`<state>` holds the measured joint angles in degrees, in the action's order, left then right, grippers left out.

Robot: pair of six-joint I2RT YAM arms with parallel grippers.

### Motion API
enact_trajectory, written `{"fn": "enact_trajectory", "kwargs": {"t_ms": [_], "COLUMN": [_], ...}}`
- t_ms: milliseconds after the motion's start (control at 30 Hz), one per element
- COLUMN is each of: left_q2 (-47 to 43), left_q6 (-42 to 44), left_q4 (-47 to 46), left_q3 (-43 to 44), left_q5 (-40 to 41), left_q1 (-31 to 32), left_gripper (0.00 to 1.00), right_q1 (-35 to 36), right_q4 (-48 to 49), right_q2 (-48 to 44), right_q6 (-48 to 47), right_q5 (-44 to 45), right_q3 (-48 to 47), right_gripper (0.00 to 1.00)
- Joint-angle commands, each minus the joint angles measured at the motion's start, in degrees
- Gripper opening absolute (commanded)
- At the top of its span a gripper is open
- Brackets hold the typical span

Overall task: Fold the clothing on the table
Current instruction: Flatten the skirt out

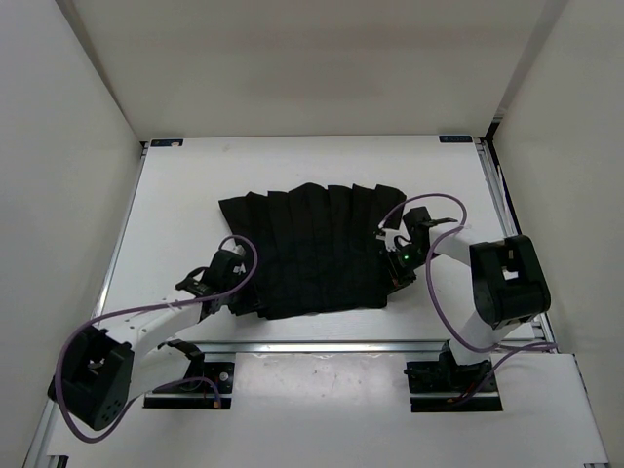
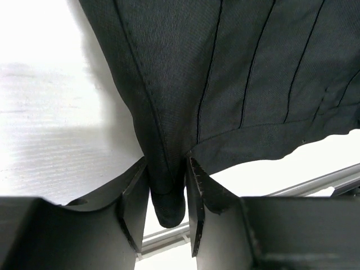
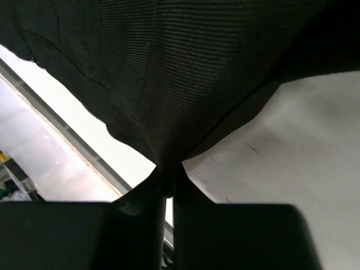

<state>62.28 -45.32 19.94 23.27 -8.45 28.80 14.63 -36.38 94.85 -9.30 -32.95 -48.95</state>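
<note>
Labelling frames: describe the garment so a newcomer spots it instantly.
Find the white table. At its middle lies the clothing, a black cloth. Soft fabric with lengthwise pleats sets it apart from the hard black left hand and right hand pinching its sides.

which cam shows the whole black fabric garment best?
Top external: the whole black pleated fabric garment lies spread on the white table. Left wrist shows only one corner pinched in the left gripper; right wrist only a bunched edge in the right gripper.
</note>
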Motion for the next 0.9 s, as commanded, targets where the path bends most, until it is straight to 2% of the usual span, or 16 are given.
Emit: {"fn": "enact_trajectory", "kwargs": {"t_ms": [0,33,100,200,267,367,433,467,500,567,633,700,733,800,833,867], "left_q2": [-1.81,-1.81,-2.07,-2.17,-0.77,8.09,18.87,21.28,25.48,30.6,31.67,29.31,27.04,22.11,17.92,13.44], "left_q6": [-0.56,-0.82,-0.82,0.75,3.21,5.68,6.82,8.39,11.1,15.93,20.61,23.08,22.74,18.62,16.43,15.88], "left_q4": [-1.66,-1.66,-2.98,-2.28,-2.72,-4.39,-3.78,-3.34,-3.07,-1.84,-2.54,-4.2,-5.78,-9.38,-10.18,-10.8], "left_q3": [-1.64,-1.99,-2.17,2.02,6.25,18.01,33.25,42.47,47.52,64.81,71.88,71.22,66.17,49.42,45.33,37.63], "left_q5": [-2.27,-2.88,-4.2,-4.12,-5.08,-9.82,-13.6,-13.96,-13.01,-7.4,-3.01,1.14,1.24,-1.55,-1.66,-1.75], "left_q1": [0.21,0.03,-0.58,-3.47,-8.38,-16.03,-17.45,-16.85,-16.23,-12.29,-9.56,-6.83,-6.48,-7.35,-7.26,-7.35], "left_gripper": [0.42,0.4,0.0,0.0,0.0,0.0,0.0,0.0,0.0,0.0,0.0,0.0,0.0,0.0,0.0,0.0], "right_q1": [0.75,0.23,-1.61,-5.83,-8.04,-9.27,-8.66,-8.57,-8.66,-8.22,-8.3,-8.31,-8.57,-10.31,-11.02,-12.68], "right_q4": [1.31,1.23,0.0,-2.2,-3.95,-7.29,-7.56,-7.13,-5.47,-1.69,3.4,5.17,5.79,3.96,2.56,1.24], "right_q2": [0.86,0.52,0.25,-0.98,-0.46,3.22,5.33,6.57,6.75,5.45,3.42,0.09,-0.8,-2.82,-3.61,-4.75], "right_q6": [0.16,0.25,0.86,1.91,1.04,0.69,0.77,0.69,1.38,3.93,4.73,3.77,2.89,0.96,-0.01,-0.36], "right_q5": [0.96,1.22,-0.87,-3.95,-5.19,-6.6,-6.52,-8.25,-9.4,-10.03,-10.73,-9.42,-8.54,-8.27,-8.97,-9.93], "right_q3": [-1.94,-1.94,-3.42,-8.33,-13.07,-25.79,-33.56,-39.24,-43.38,-47.46,-48.61,-46.17,-42.41,-36.17,-31.69,-27.91], "right_gripper": [0.01,0.0,0.0,0.0,0.0,0.0,0.0,0.0,0.0,0.0,0.0,0.0,0.0,0.0,0.0,0.0]}}
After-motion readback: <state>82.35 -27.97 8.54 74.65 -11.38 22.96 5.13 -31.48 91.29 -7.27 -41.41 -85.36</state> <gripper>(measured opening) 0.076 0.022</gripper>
